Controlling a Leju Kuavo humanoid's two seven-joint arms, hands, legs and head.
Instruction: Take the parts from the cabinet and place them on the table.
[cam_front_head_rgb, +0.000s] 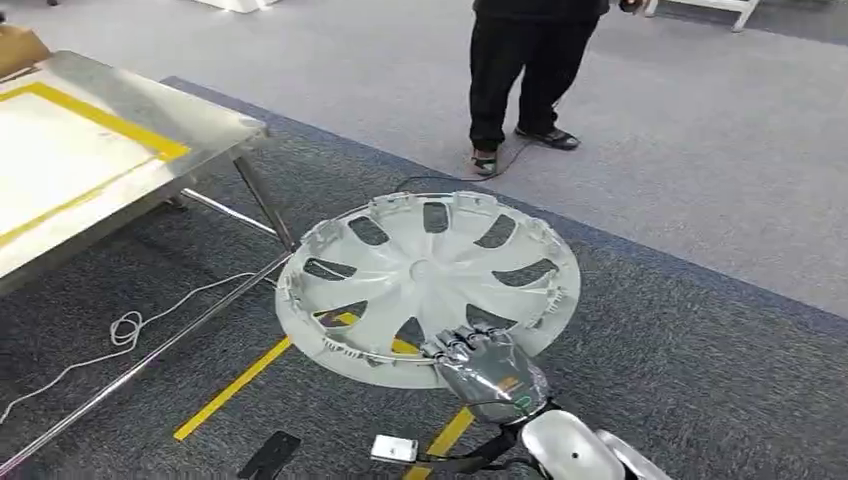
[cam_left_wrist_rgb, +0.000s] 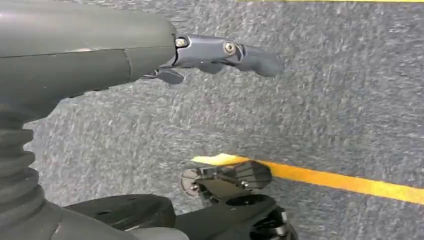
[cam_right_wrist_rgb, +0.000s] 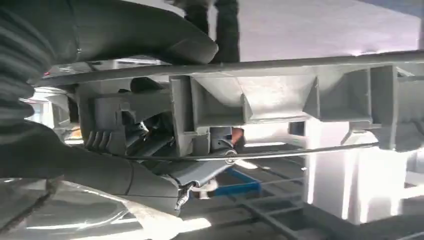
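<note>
A large white wheel cover (cam_front_head_rgb: 430, 280) with several dark slots hangs level above the carpet in the head view. My right hand (cam_front_head_rgb: 485, 365) grips its near rim, fingers curled over the edge. In the right wrist view the thumb (cam_right_wrist_rgb: 150, 35) lies along one face of the wheel cover's rim (cam_right_wrist_rgb: 280, 100) and the fingers (cam_right_wrist_rgb: 200, 172) close on the other. My left hand (cam_left_wrist_rgb: 210, 55) hangs over the grey carpet with its fingers stretched out and nothing in it. The steel table (cam_front_head_rgb: 215, 125), marked with yellow tape, stands at the left, apart from the cover.
A person (cam_front_head_rgb: 525, 70) in dark trousers stands on the pale floor ahead. The table's legs (cam_front_head_rgb: 265, 205) and a white cable (cam_front_head_rgb: 130, 325) lie left of the cover. Yellow floor tape (cam_front_head_rgb: 235, 385) is on the carpet near me.
</note>
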